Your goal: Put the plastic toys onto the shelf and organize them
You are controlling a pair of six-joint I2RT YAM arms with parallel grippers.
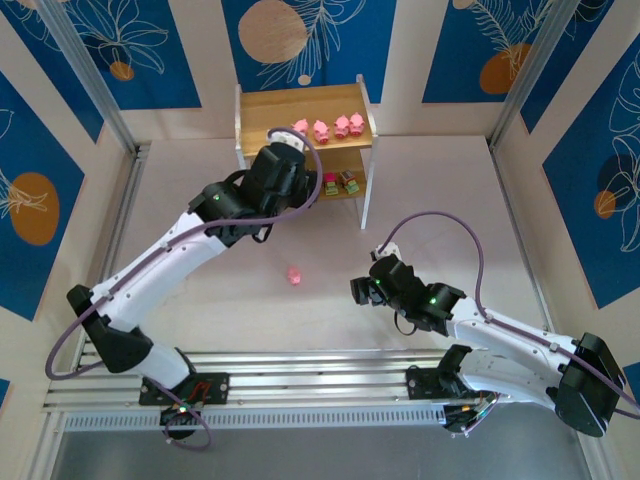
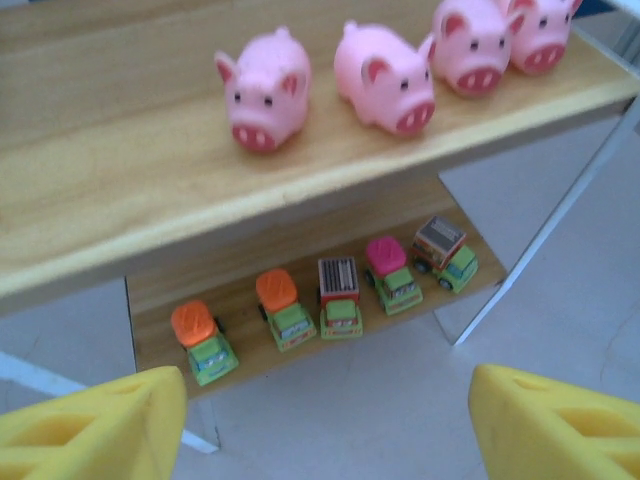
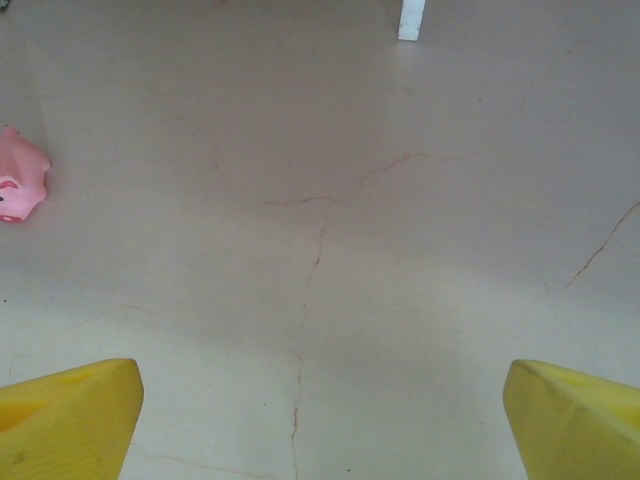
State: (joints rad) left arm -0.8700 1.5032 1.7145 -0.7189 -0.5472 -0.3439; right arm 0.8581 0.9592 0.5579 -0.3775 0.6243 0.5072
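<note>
Yellow fingers (image 2: 90, 425) of the left gripper (image 2: 325, 425) stand apart, empty; ahead, the shelf (image 2: 110, 150) carries four pigs (image 2: 265, 90) above, five trucks (image 2: 340, 300) below. The right gripper (image 3: 320, 420) gapes empty; a loose pig (image 3: 20, 180) lies ahead-left on the table (image 3: 400, 250).

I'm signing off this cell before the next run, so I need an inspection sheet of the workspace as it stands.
Surface: pale table with hairline cracks.
Job's things: shelf holds four pink pigs on the top board and five green trucks on the lower board; a fifth pig sits loose on the table.
Clutter: nothing seen.
Grippers: left gripper open, empty, facing the shelf; right gripper open, empty, over the table.
Cables: purple cable looped along each arm, off the toys.
Surroundings: blue patterned panels around; aluminium rails at the near edge.
</note>
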